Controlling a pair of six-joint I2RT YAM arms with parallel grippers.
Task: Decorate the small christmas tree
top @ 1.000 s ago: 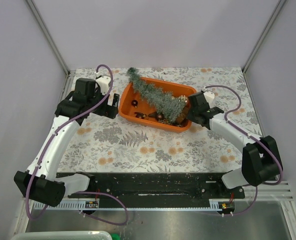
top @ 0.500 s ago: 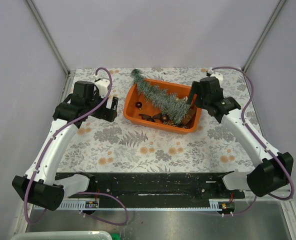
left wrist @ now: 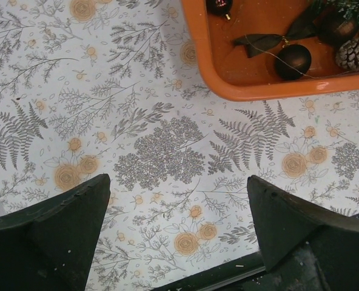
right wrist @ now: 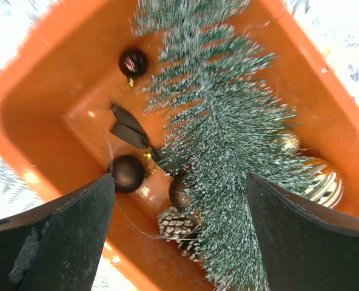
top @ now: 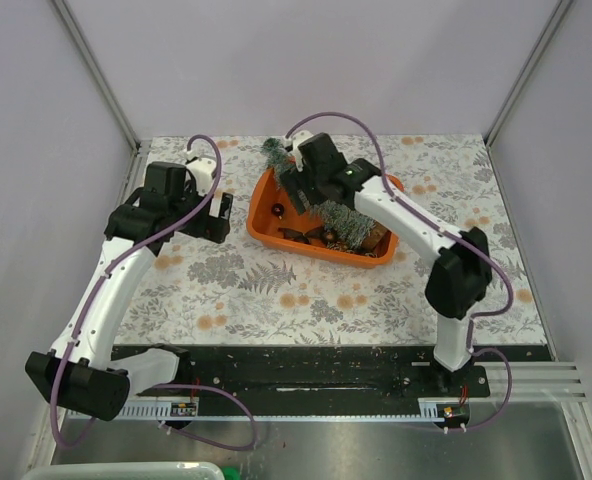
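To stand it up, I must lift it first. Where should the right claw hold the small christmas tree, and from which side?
Probably across the middle of the small christmas tree, from above: it lies flat in the orange tray, and the open right claw hangs above, set across its length.

One tree (right wrist: 222, 133), one tray (right wrist: 40, 121), three dark baubles (right wrist: 128, 173)

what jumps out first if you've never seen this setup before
The bright orange tray at the middle-back of the floral table cover catches the eye first, with the small christmas tree lying on its side in it among dark baubles and a pine cone. The right gripper hovers open right above the tree, while the left gripper hangs open over the bare cover just left of the tray.
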